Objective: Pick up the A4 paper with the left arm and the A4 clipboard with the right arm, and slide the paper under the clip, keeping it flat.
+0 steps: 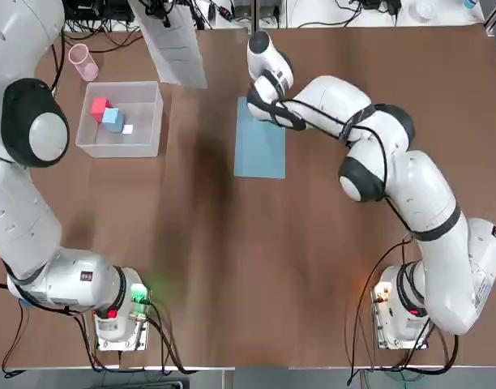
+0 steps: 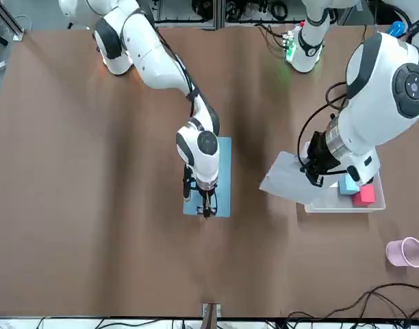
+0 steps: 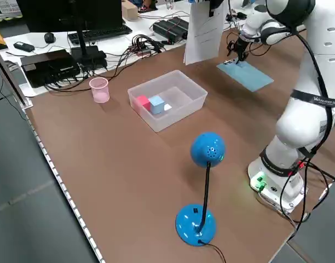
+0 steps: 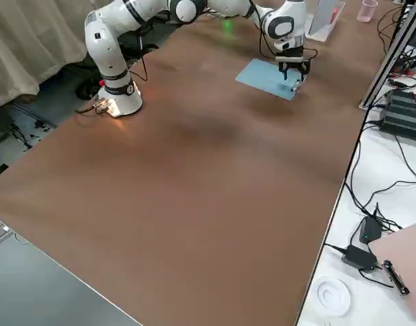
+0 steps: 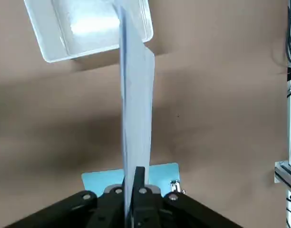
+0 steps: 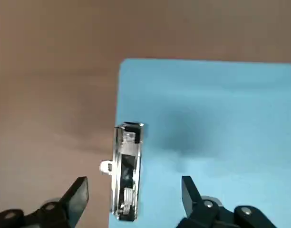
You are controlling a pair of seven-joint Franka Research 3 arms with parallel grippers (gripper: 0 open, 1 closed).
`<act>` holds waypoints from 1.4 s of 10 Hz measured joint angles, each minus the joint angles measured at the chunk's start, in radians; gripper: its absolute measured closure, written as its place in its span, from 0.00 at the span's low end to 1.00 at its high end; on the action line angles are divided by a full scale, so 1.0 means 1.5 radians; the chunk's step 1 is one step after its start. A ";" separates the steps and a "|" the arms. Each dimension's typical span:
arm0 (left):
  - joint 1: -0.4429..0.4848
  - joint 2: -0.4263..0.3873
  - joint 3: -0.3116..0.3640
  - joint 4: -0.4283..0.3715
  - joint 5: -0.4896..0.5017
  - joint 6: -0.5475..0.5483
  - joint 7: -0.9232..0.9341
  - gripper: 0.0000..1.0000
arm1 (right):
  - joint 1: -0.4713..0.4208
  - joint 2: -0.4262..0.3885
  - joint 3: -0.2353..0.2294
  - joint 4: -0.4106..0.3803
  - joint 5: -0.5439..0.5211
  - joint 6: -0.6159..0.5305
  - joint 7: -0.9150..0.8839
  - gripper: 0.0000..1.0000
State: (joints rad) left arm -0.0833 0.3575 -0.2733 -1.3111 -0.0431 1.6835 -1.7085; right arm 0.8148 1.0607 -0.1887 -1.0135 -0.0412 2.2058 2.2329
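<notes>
The A4 clipboard point(image 1: 260, 150) lies flat on the table, a light-blue board with its clip point(image 6: 126, 171) on the far short edge. My right gripper point(image 6: 134, 199) hovers low over that edge, open, one finger on each side of the clip and touching nothing; it also shows in the front view point(image 2: 206, 205). The A4 paper point(image 2: 288, 179) hangs in the air above the table beside the bin, a white sheet held by one edge. My left gripper point(image 5: 134, 183) is shut on that edge. The sheet point(image 5: 136, 95) droops down from the fingers, edge-on.
A translucent bin point(image 1: 122, 120) with a red block, a blue block and a small white piece stands left of the clipboard. A pink cup point(image 1: 83, 61) sits at the far left. A blue desk lamp point(image 3: 206, 159) stands near the left arm's base. Cables run along the far edge.
</notes>
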 joint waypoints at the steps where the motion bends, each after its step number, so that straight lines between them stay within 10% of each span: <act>1: 0.000 0.000 0.000 0.000 0.000 0.016 -0.018 0.99 | -0.008 -0.018 0.001 0.001 0.001 -0.031 -0.084 0.11; 8: -0.107 0.043 0.001 -0.004 -0.003 0.242 -0.171 0.99 | -0.187 -0.229 -0.002 -0.023 0.002 -0.268 -0.768 0.00; 14: -0.246 0.114 0.009 -0.011 0.101 0.382 -0.340 0.99 | -0.294 -0.595 -0.002 -0.301 0.002 -0.332 -1.150 0.00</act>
State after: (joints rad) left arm -0.4518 0.5285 -0.2595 -1.3278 0.1087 2.2562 -2.2183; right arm 0.3731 0.1679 -0.1915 -1.4645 -0.0386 1.7073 0.5081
